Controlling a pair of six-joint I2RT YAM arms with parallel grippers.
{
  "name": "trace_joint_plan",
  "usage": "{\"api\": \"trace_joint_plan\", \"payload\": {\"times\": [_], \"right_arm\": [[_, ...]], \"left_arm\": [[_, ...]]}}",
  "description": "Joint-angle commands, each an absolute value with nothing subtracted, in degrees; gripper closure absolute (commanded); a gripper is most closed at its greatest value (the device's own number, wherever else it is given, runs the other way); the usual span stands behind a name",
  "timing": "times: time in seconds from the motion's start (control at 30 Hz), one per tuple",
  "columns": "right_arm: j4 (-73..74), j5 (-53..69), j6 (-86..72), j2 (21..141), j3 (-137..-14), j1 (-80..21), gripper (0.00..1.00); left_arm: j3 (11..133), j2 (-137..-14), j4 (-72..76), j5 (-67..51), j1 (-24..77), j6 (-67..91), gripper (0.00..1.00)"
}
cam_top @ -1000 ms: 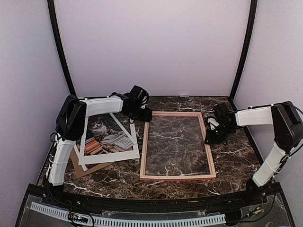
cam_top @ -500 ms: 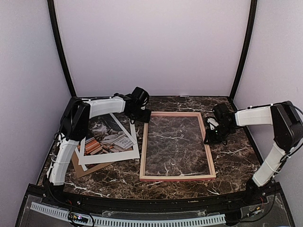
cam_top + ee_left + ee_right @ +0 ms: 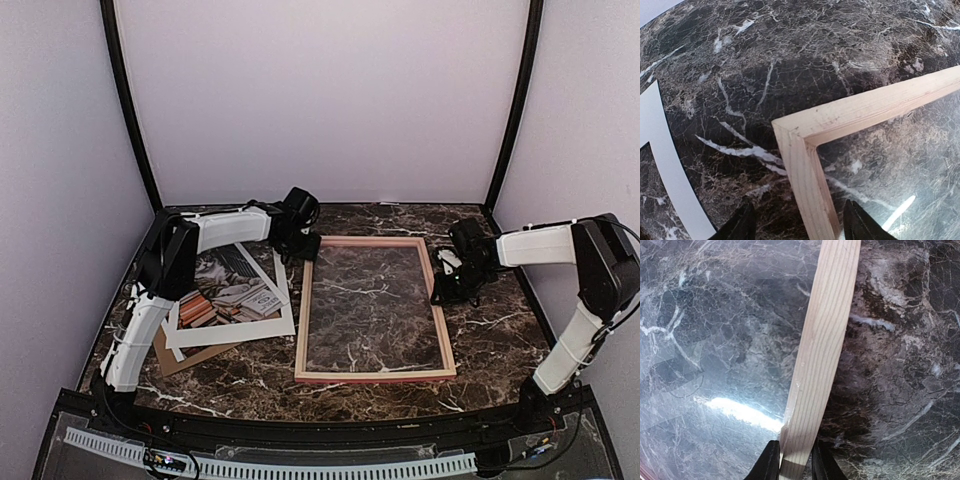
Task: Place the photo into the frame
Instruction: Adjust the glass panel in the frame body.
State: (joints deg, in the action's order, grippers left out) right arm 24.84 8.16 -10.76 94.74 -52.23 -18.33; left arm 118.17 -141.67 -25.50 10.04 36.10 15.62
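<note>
Right gripper (image 3: 796, 462), viewed from its wrist camera, was closed on the right rail of the frame (image 3: 825, 340), with 1 finger (image 3: 767, 465) against each side of the pale wood. I judged this pinch to be an anchor, so that the frame would not slide on the marble table (image 3: 500, 330) while the other arm worked.

Left gripper (image 3: 800, 227) hung over the frame's far left corner with its jaws apart. 1 fingertip (image 3: 740, 227) sat outside the left rail and 1 sat inside it, over the glass (image 3: 900, 165), gripping nothing. I read that straddle as a setup for taking the opposite rail, giving 2 holds for lifting or squaring the frame.

The photo (image 3: 225, 290) lay to the left of the frame, not in it, under the white mat (image 3: 235, 335), whose near right corner came just beside the frame's left rail. A brown backing board (image 3: 172, 358) showed beneath both. With 3 sheets stacked, I judged that the mat had to come off before the photo could cross, and no part of that transfer was yet done.
</note>
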Motion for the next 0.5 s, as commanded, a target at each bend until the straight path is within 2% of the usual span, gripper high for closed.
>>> {"api": "trace_joint_plan", "payload": {"times": [0.0, 0.47], "right_arm": [[24.0, 8.7, -10.5, 95.4, -53.0, -18.5, 0.77], [24.1, 8.4, -10.6, 95.9, -53.0, -18.5, 0.77]], "left_arm": [[119.8, -142.1, -28.0, 12.7, 35.5, 15.5, 0.39], [121.9, -142.2, -25.0, 11.5, 33.9, 15.7, 0.37]]}}
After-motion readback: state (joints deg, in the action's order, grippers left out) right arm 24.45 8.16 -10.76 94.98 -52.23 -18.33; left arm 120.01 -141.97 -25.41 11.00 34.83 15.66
